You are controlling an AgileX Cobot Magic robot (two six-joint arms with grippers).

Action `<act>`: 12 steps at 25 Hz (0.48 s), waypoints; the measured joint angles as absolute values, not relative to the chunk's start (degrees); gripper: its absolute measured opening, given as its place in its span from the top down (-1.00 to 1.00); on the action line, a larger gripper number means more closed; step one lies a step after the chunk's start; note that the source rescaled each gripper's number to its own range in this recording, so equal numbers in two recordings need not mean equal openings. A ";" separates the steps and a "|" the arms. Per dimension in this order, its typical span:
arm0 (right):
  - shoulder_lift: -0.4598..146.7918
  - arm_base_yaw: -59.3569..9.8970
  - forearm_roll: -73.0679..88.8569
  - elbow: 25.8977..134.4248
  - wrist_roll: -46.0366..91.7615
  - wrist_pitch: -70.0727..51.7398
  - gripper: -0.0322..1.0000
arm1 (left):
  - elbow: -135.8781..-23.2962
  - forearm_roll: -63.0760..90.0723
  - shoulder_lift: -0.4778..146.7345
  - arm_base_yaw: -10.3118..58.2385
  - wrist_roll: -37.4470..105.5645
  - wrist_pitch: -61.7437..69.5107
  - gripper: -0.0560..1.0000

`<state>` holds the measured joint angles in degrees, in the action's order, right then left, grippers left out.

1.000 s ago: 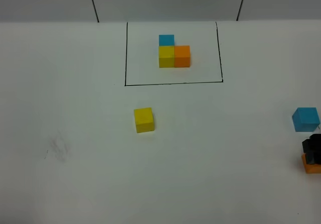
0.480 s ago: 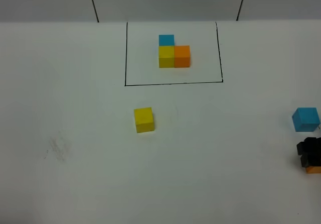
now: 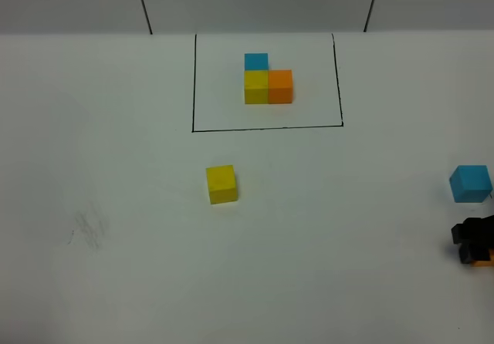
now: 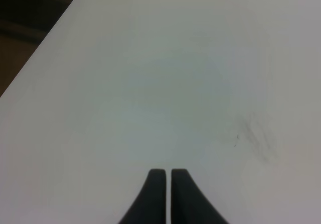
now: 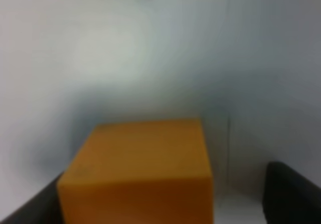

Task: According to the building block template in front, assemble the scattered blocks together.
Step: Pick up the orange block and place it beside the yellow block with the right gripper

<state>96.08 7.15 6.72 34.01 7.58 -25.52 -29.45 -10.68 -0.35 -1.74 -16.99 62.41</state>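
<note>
The building block template [image 3: 267,82], a blue, yellow and orange cluster, sits inside a black drawn rectangle at the back. The loose yellow cube [image 3: 221,183] lies mid-table. The loose light blue cube [image 3: 471,183] lies at the right edge. My right gripper [image 3: 472,244] is just in front of it, down over the orange cube [image 3: 485,262], which is mostly hidden. In the right wrist view the orange cube [image 5: 138,171] sits between the open fingers of the right gripper [image 5: 163,189], with a gap on one side. My left gripper [image 4: 166,194] is shut and empty over bare table.
The white table [image 3: 116,166] has a faint grey smudge [image 3: 89,228] at the front left, also in the left wrist view [image 4: 256,133]. The table's edge [image 4: 45,43] runs near the left gripper. A grey wall with two dark lines stands behind.
My right gripper has moved toward the front of the table and down over the orange cube, covering more of it. The cubes and the left gripper have not moved.
</note>
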 joint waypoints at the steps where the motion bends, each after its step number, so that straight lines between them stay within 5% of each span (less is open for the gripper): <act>1: 96.08 7.15 6.54 34.01 7.58 -25.46 -0.58 | -29.45 -10.68 -0.35 -1.74 -16.99 62.41 0.88; 6: 96.17 7.15 6.50 34.01 7.63 -24.76 -0.04 | -29.45 -10.68 -0.35 -1.74 -16.99 62.41 0.88; 12: 96.28 7.15 6.50 34.06 8.58 -24.75 -0.06 | -29.45 -10.68 -0.35 -1.74 -16.99 62.41 0.88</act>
<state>96.28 7.15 6.50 34.06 8.58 -24.75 -29.45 -10.68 -0.35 -1.74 -16.99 62.41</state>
